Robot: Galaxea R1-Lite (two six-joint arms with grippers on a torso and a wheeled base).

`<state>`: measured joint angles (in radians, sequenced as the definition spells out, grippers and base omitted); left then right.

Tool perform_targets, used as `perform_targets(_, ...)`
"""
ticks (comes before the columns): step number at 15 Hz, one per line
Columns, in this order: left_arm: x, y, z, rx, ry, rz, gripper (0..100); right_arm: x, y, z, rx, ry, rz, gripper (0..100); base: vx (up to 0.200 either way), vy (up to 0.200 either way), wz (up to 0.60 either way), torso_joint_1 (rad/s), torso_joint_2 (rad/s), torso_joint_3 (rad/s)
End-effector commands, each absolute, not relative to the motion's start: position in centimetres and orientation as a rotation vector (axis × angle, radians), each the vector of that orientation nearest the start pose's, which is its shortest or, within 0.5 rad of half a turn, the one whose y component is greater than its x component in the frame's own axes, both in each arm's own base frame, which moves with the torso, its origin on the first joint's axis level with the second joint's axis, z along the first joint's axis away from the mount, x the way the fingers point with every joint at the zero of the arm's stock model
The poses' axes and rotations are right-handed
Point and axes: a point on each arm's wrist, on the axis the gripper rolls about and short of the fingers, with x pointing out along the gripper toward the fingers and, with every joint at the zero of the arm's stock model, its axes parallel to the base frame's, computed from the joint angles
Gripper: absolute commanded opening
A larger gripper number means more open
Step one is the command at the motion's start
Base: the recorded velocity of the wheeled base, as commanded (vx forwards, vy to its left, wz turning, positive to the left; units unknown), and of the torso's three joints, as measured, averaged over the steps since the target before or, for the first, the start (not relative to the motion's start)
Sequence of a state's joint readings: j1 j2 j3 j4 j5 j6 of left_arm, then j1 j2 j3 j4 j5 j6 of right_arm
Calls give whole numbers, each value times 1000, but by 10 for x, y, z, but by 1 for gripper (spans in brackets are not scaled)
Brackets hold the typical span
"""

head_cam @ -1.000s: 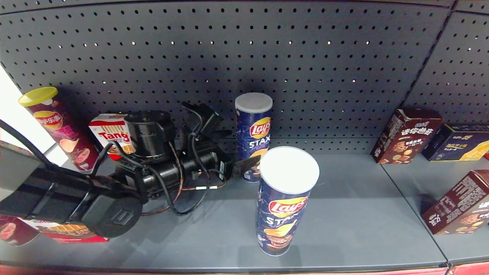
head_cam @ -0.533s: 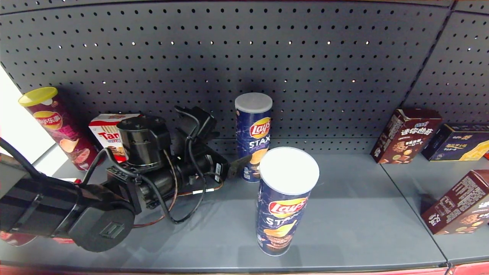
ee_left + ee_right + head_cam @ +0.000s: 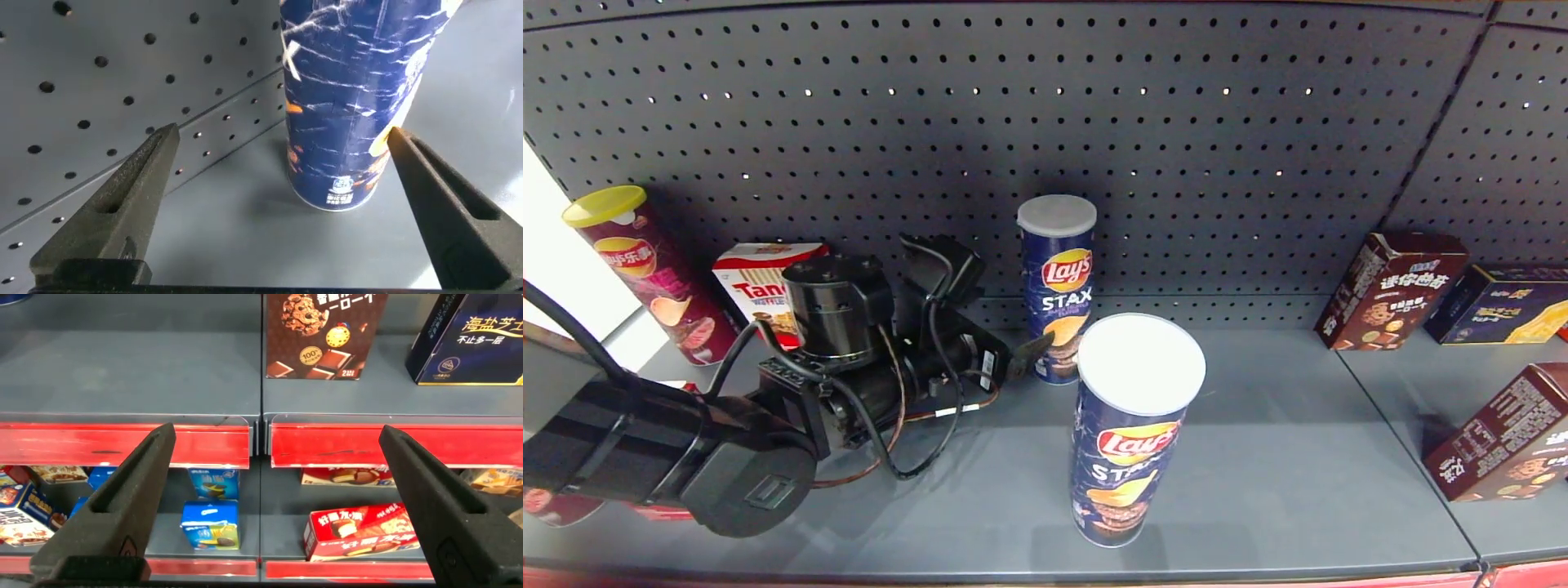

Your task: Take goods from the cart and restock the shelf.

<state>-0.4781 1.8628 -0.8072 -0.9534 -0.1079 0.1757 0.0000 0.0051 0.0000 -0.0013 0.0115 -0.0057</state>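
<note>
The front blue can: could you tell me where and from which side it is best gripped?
Around its mid body, coming level from the front. The front can stands upright, round and tall, with open shelf on both sides and the rear can behind.

Wafer box (image 3: 756, 282) far left: right half hidden behind left arm (image 3: 849, 367). Red packet (image 3: 658, 513) near left: mostly under arm, kind unclear. Rear can (image 3: 1055, 278): base corner covered by front can (image 3: 1131, 441) lid. Navy box (image 3: 1507, 314) far right: cut by edge. Left wrist view: rear can top cut off.
</note>
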Motion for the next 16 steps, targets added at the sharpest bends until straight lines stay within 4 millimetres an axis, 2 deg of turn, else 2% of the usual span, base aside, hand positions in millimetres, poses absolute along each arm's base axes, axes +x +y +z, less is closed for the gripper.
perform_targets(1, 300, -157, 160, 193, 55, -590, 100, -22, 0, 76, -6, 3, 12, 100, 0, 0, 0, 0, 0, 0)
perform_targets(3, 295, -152, 155, 223, 68, -577, 100, -22, 0, 76, -6, 3, 12, 100, 0, 0, 0, 0, 0, 0)
perform_targets(7, 294, -142, 161, 222, 58, -542, 100, -22, 0, 76, -6, 3, 12, 100, 0, 0, 0, 0, 0, 0)
perform_targets(16, 306, -148, 162, 220, 47, -525, 100, -22, 0, 76, -6, 3, 12, 100, 0, 0, 0, 0, 0, 0)
